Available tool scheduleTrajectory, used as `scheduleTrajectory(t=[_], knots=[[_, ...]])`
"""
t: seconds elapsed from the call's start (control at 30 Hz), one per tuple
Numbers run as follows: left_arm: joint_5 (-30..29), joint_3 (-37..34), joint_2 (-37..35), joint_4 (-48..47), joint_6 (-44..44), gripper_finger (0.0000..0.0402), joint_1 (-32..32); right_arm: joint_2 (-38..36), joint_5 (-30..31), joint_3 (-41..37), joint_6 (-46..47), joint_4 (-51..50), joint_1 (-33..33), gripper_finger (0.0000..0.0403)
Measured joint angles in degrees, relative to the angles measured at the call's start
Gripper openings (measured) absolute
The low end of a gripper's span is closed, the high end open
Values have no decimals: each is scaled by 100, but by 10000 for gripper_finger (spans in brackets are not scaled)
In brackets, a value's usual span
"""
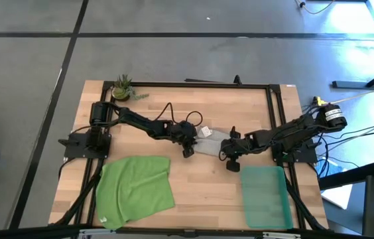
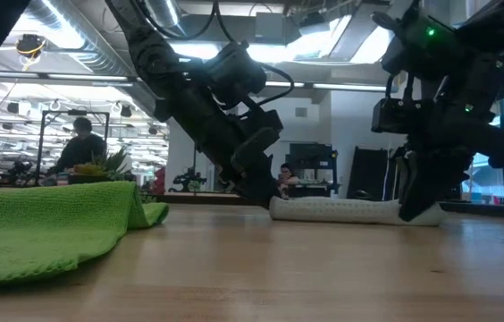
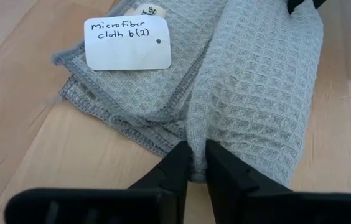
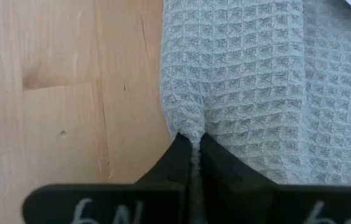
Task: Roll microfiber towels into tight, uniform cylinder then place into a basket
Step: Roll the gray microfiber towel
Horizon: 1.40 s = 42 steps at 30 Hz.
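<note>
Pinching the grey towel [image 1: 212, 144] from both ends, 2 grippers meet mid-tabletop [image 1: 207, 186]. Right gripper [image 4: 193, 146] has its fingers pressed together on a small fold at the rolled edge of the grey towel. Left gripper [image 3: 198, 155] has fingers slightly apart around a bit of cloth at the roll's other end, touching it. Grey towel is partly rolled, with a flat layer beside the roll carrying a white handwritten tag [image 3: 127, 42]. Green towel [image 1: 135, 188] lies flat near the front left corner, well apart from the grippers. Basket [image 1: 265, 194] sits at the front right, near the right arm. Small potted plant [image 1: 122, 87] stands at the back left corner.
</note>
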Motion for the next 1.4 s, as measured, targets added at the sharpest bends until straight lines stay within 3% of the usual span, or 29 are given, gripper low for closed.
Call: scheduleTrajectory(t=[0.43,0.67,1.03,1.4], knots=[[50,-13,-127,-88,-242,80,0,6,-46,-4,17,-1,0,17],[-344,-6,-666,-301,484,78,10,13,-564,-8,119,114,-166,17],[-475,-9,-1315,-578,516,78,1,11,-2452,-46,220,675,-590,17],[-627,2,-1635,-1271,960,78,-272,0,-4120,-35,889,1048,-1456,17]])
